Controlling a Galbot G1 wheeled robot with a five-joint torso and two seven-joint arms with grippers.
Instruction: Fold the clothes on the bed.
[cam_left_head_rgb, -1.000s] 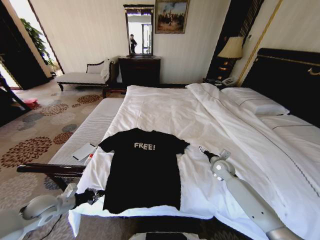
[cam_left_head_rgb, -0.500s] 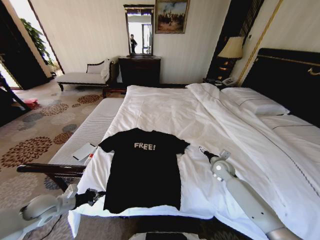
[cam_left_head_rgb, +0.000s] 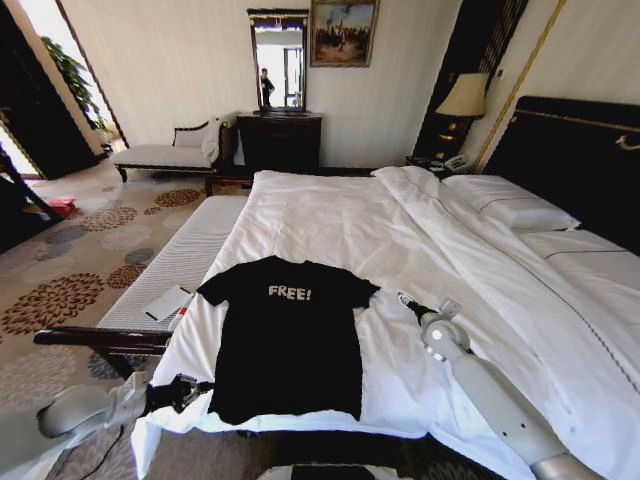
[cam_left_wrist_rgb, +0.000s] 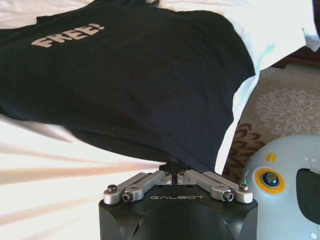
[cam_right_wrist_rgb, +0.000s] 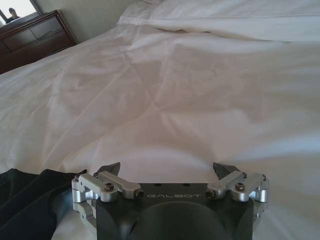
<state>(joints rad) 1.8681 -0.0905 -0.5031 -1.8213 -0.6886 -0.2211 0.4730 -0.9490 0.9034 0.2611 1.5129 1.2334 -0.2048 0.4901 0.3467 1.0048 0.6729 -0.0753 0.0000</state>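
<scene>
The black T-shirt (cam_left_head_rgb: 285, 340) is lying flat, chest up, on the bed (cam_left_head_rgb: 420, 250) near its foot edge, at about six o'clock in the head view. The left gripper (cam_left_head_rgb: 190, 388) is sitting at the shirt's eight o'clock corner, jaws pinched together on the hem. The right gripper (cam_left_head_rgb: 404, 299), at three o'clock beside the sleeve, is waiting with jaws wide. Folding seems to be just starting; next likely needs lifting that corner across. No containers are present.

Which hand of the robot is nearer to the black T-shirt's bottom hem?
Left. The left hand is shut right at the T-shirt's hem corner near the bed edge. The right hand is open, beside the sleeve, farther up.
</scene>
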